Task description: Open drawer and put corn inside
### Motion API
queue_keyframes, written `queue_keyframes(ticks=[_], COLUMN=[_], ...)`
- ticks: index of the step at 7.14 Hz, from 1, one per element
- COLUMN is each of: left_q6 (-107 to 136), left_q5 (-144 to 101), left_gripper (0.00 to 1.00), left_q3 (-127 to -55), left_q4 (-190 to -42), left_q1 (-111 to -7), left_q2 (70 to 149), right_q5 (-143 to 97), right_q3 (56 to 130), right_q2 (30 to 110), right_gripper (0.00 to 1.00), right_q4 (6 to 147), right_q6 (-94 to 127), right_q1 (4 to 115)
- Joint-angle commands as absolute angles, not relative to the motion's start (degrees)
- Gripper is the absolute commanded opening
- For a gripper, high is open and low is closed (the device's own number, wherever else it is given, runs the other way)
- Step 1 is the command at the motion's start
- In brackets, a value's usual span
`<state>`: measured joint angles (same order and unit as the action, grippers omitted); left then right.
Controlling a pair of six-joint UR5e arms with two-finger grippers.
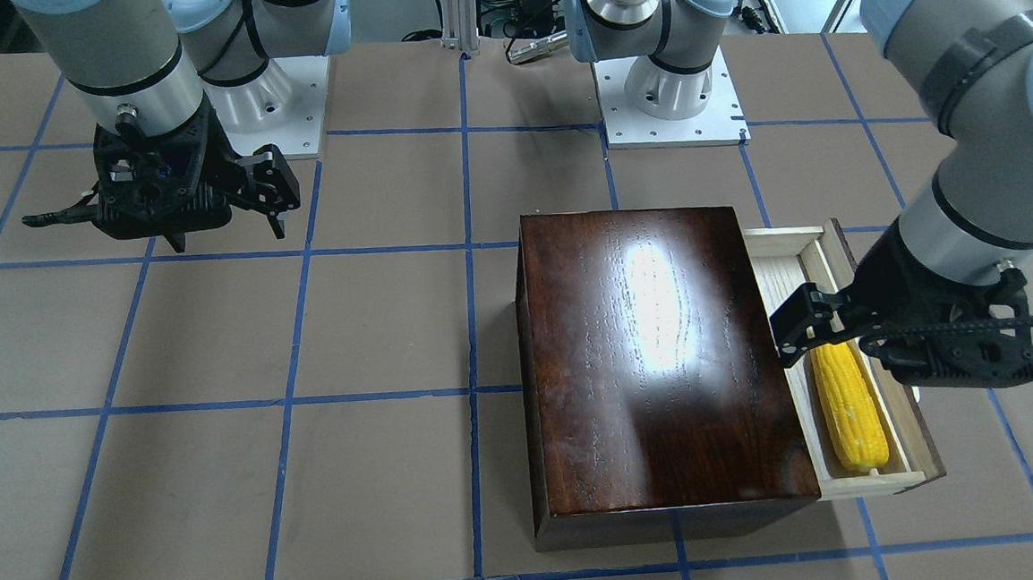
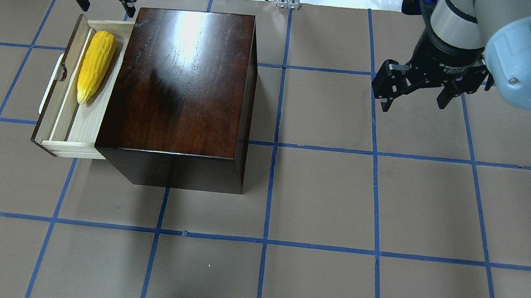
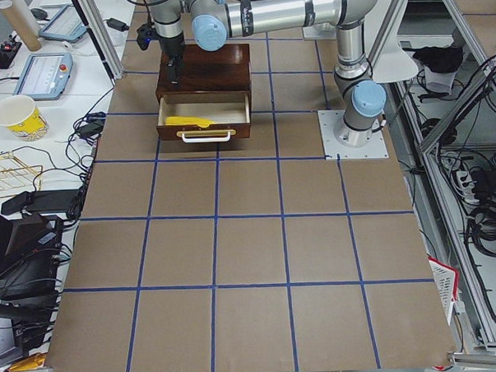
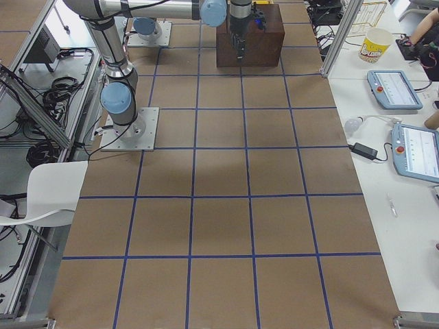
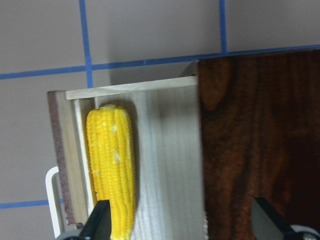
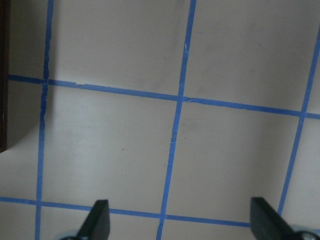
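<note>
The drawer (image 2: 85, 133) is pulled out of the glossy dark-brown box (image 2: 182, 81), white loop handle (image 2: 52, 82) outward. The yellow corn (image 2: 93, 65) lies inside it along the front panel; it also shows in the front view (image 1: 849, 409) and the left wrist view (image 5: 112, 165). My left gripper (image 2: 107, 0) hovers open and empty above the drawer's far end, its fingertips (image 5: 97, 222) spread wide. My right gripper (image 2: 416, 96) is open and empty above bare table, well to the right of the box.
The box (image 1: 655, 362) stands on a brown table marked with blue tape squares. The two arm bases (image 1: 670, 92) sit at the robot's edge. A side bench holds a yellow cup (image 3: 19, 118) and tablets.
</note>
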<state>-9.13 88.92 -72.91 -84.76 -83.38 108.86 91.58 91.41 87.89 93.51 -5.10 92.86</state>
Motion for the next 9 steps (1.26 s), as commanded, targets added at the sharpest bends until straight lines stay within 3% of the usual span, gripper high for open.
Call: queue_keyframes(ticks=[1, 9], left_q6=[1.2, 3.1], left_q5=[89.0, 89.1], left_gripper=[1.00, 1.00], left_q3=[-73.2, -81.1], left_q4=[-85.0, -92.6], left_q1=[-88.6, -91.1], left_q2=[109.1, 100.0], right_q5=[91.6, 91.6], right_q3=[91.4, 91.4], right_q2=[87.9, 87.9], right_gripper=[1.00, 1.00], right_q4=[93.5, 93.5], right_q6=[-5.1, -5.1], right_q1=[92.7, 92.7])
